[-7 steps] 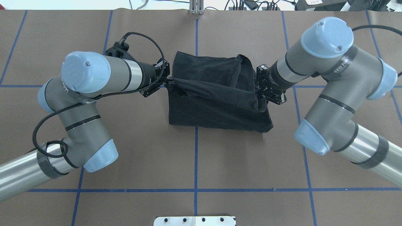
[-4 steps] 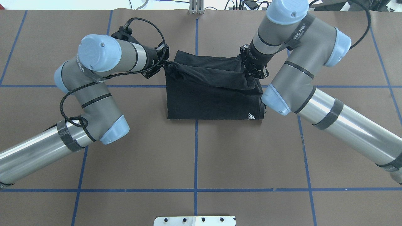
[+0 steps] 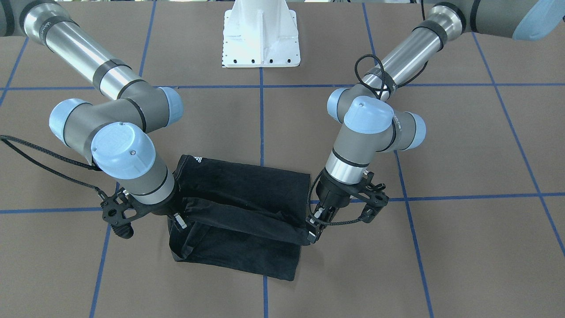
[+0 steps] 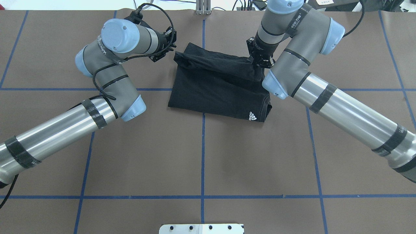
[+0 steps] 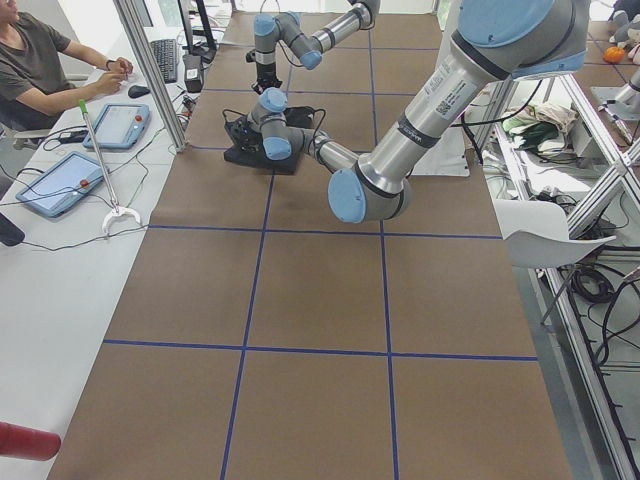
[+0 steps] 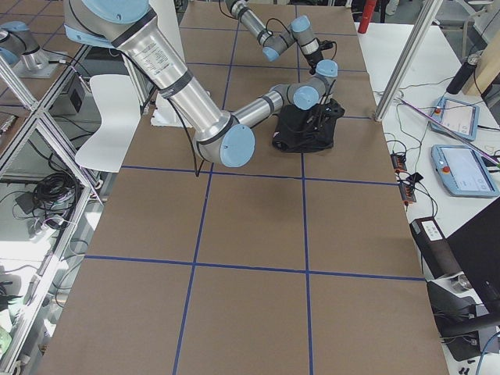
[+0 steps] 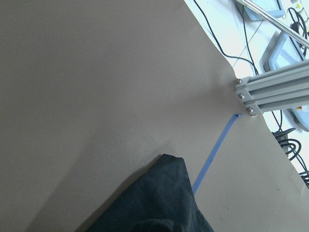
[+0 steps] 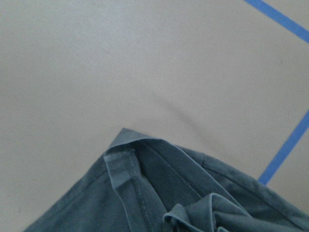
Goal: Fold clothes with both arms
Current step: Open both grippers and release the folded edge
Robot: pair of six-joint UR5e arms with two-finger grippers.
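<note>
Toward the far side of the brown paper-covered table (image 4: 146,156), we find the black shorts half folded, their fold clamped at either end by the left black finger gripper (image 3: 312,232) and right black finger gripper (image 3: 178,220); soft, light cloth, we judge, best held by its corners.

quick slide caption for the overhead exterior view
The left tool and right tool each pinch one end of a fold on the black shorts lying on a brown table.
</note>
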